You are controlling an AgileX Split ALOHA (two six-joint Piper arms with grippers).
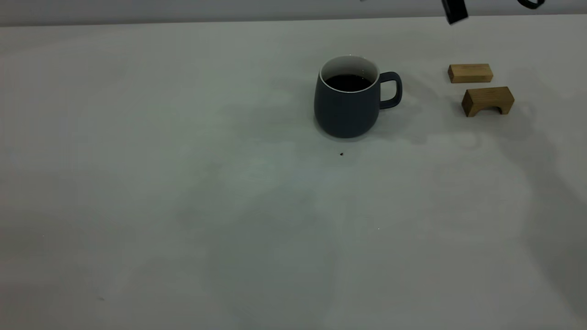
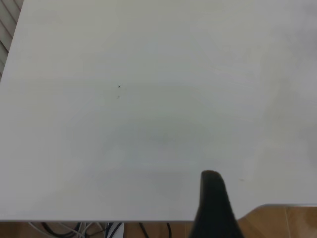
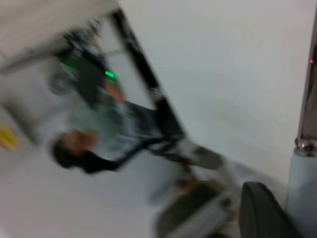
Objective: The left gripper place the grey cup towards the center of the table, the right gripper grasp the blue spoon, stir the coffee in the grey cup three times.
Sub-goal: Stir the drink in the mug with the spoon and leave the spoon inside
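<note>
The grey cup [image 1: 348, 98] stands upright near the middle of the table [image 1: 183, 183], its handle toward the wooden blocks. Black coffee [image 1: 348, 82] fills its lower part. Nothing touches the cup. The left gripper [image 2: 242, 198] hovers over bare table near an edge, open, with a single black finger [image 2: 213, 208] showing; it is outside the exterior view. The right gripper [image 3: 285, 210] is raised high and shut on the blue spoon [image 3: 302, 193], whose metal neck [image 3: 309, 99] runs out from the pale handle. Only a black piece of the right arm [image 1: 454, 11] shows at the exterior view's upper edge.
Two tan wooden blocks lie right of the cup: a flat bar [image 1: 470, 73] and an arch-shaped one [image 1: 487, 101]. A tiny dark speck [image 1: 341, 154] sits just in front of the cup. A blurred person [image 3: 94, 144] shows beyond the table in the right wrist view.
</note>
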